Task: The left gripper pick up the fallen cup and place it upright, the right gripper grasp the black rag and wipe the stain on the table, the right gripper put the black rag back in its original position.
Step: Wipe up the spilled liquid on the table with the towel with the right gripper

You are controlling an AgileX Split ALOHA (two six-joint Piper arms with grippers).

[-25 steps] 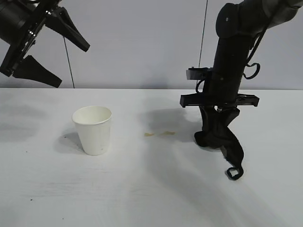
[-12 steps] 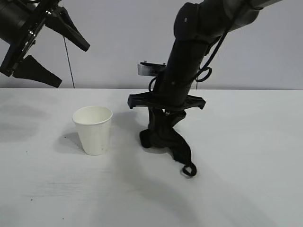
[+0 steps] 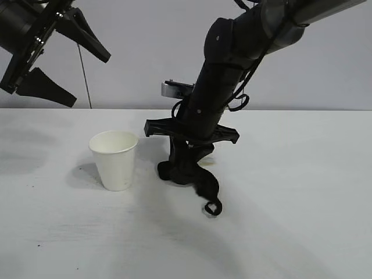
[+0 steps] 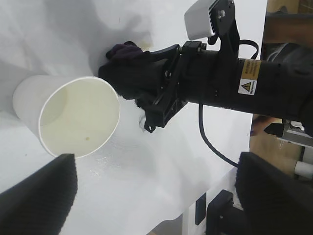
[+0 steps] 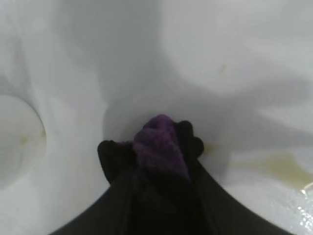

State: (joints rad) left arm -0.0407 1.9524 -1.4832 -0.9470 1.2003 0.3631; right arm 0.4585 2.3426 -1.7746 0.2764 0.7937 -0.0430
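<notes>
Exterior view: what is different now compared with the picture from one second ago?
The right gripper, jaws shut on the black rag, dragged the rag leftward along the table, toward the cup and over the stain, which it now mostly hides in this view. Nothing was grasped or released. The cup stayed upright, and the left gripper remained open above it.

I see a plain white cup (image 3: 115, 158), a black rag (image 3: 189, 174) showing a purple fold (image 5: 160, 144) up close, a faint amber-yellow stain (image 5: 281, 166), a white surface (image 3: 302, 192) with grey shadows, both arms black
</notes>
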